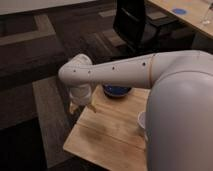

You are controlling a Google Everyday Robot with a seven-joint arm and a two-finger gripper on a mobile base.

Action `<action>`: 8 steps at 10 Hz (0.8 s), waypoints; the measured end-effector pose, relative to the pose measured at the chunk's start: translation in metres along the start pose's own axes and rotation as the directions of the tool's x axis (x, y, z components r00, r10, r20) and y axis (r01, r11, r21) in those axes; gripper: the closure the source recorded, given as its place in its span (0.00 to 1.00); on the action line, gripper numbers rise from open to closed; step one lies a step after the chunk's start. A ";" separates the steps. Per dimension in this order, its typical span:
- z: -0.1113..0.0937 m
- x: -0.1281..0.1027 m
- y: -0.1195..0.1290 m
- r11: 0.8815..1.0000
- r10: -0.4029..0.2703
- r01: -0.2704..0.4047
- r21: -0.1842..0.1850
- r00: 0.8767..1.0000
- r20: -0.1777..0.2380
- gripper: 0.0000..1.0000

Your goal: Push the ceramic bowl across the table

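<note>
The dark blue ceramic bowl [117, 91] sits at the far edge of the light wooden table [107, 135], partly hidden behind my white arm. My gripper [81, 105] hangs from the wrist at the table's far left corner, just left of the bowl. I see no contact between gripper and bowl. The arm reaches in from the right and covers much of the view.
A pale white cup [142, 121] stands at the table's right side, half hidden by my arm. A black office chair [137, 22] stands beyond the table. Another wooden table [187, 15] is at the top right. Dark patterned carpet surrounds the table.
</note>
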 end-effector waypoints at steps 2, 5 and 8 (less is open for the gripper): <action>0.000 0.000 0.000 1.000 0.000 0.000 0.000 1.000 0.000 0.35; 0.000 0.000 0.000 1.000 0.000 0.000 0.000 1.000 0.000 0.35; 0.008 -0.006 -0.015 0.991 0.090 -0.091 -0.096 0.996 -0.013 0.35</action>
